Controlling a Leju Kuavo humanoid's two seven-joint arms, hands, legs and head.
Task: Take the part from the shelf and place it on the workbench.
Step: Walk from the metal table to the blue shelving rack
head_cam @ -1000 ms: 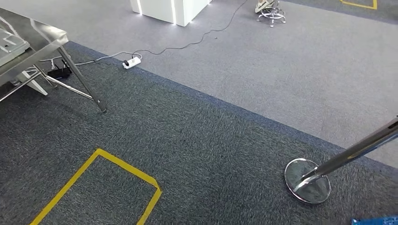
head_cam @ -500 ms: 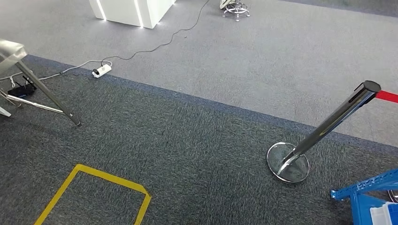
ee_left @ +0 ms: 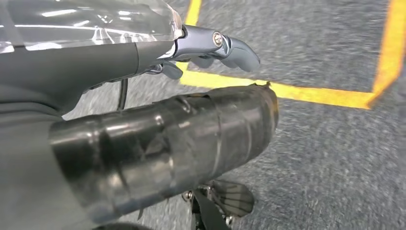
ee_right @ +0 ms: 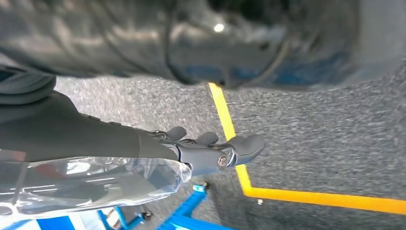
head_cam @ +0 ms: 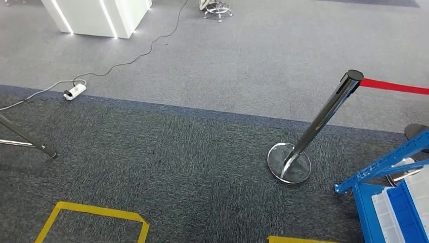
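The task looks barely begun: both the left hand [ee_left: 210, 48] and right hand [ee_right: 210, 148] hang over carpet with fingers loosely apart, holding nothing, while the blue shelf [head_cam: 389, 202] sits at the head view's lower right, its part indistinguishable.

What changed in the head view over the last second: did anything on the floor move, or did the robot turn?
The whole picture has shifted, so the robot turned to its right; nothing on the floor moved. The metal table has left the picture except for a leg, and the blue shelf has come further in. Both hands, left hand and right hand, hold nothing.
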